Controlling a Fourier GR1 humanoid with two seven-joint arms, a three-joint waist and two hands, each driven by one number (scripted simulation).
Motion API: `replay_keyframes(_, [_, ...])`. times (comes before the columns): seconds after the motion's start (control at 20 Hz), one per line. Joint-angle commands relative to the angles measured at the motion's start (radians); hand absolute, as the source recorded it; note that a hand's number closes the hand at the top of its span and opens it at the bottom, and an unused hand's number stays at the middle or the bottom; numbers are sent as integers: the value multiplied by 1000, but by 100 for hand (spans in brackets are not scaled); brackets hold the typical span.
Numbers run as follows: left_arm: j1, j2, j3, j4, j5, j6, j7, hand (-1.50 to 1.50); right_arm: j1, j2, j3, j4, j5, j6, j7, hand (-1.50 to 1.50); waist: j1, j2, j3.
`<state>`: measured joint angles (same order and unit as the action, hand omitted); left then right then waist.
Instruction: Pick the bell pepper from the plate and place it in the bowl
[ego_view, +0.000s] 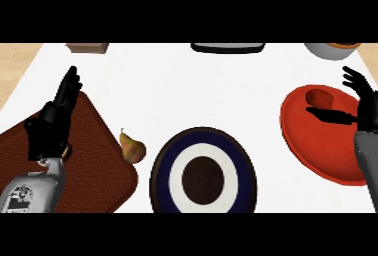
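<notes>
in the head view we see the white counter (192, 90) from steeply above. our right hand (359, 102) is over the red plate (314, 145) at the right side, fingers spread and fairly straight, thumb reaching out toward the left. the bell pepper (322, 97), red like the plate, sits on the plate's upper part just beside that thumb and the fingers; nothing is curled round it, so the hand has hold of nothing. our left hand (55, 117) shows at the left, fingers straight and pointing up, resting open above a dark brown board (96, 165). a pear (131, 147) lies just off the board's right edge. between the pear and the plate stands the bowl (203, 172), dark blue rim, white ring, dark brown middle, well apart from the pepper. along the far edge we make out a brown block (87, 47), a dark tray-like thing (227, 47) and a pale pot (332, 50), all cut off.
</notes>
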<state>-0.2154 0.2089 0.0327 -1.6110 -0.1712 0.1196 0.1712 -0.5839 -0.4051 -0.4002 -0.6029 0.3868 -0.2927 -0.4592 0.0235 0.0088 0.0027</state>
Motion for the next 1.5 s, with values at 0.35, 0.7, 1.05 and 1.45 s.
replay_keyframes(0.35, [-3, 7, 22, -47, -17, -1, 70, 0, 89, -131, -136, 19, -214, 253, -106, -150, -27, -11, -2])
replay_keyframes(0.7, [43, 9, 43, -33, -14, -3, 11, 0, 314, -223, -210, -108, -372, 570, -167, -150, -47, -16, -4])
replay_keyframes(1.05, [49, 4, 50, -36, -4, -36, -12, 0, 493, -191, -196, -234, -424, 665, -232, -150, -30, -11, -3])
replay_keyframes(1.45, [-13, 38, 104, -37, 25, -79, 47, 0, 656, -133, -217, -423, -489, 697, -216, -150, -28, -10, -3])
